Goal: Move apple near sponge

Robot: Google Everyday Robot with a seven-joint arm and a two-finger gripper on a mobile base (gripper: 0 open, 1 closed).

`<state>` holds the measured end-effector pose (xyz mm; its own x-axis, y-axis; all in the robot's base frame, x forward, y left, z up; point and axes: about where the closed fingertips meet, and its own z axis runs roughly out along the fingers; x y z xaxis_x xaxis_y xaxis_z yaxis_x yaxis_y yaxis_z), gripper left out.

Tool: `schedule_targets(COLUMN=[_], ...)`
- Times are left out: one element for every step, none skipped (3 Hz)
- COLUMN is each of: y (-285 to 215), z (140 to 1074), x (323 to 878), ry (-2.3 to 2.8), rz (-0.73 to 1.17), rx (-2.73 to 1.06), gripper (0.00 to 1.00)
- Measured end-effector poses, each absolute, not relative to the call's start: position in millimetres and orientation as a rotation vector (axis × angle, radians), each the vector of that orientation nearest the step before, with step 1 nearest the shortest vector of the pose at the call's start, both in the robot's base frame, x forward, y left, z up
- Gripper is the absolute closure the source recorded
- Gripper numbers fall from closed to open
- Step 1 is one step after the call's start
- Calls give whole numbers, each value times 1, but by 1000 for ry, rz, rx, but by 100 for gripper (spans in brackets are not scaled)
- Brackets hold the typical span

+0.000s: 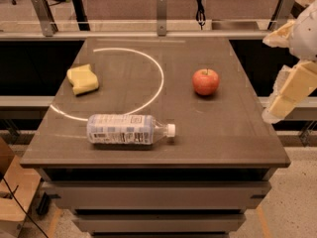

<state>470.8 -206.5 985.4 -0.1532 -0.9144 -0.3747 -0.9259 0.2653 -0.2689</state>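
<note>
The small round red-orange apple (205,82) sits on the dark counter (223,143), well apart from the pale yellow wavy sponge (82,79). The tool (287,95) hangs off the right edge; whether it is open I cannot tell. The apple is likely firm, smooth and light, so grip its widest middle.

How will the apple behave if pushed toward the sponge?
The apple looks round and sits stem-up on the flat table, so a push would likely roll it off line. Its skin looks smooth, perhaps slippery in a grasp. The gripper hangs beyond the table's right edge.
</note>
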Motion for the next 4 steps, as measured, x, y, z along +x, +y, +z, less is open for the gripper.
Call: schedule_targets(y=[-207,-187,-167,-148], z=[982,974,964,947], x=[471,489,520,550], ry=[2096,2071,2021,1982], rz=[41,106,194,303], rx=[-1657,-1596,-1510,-1426], gripper=[0,0,0,0])
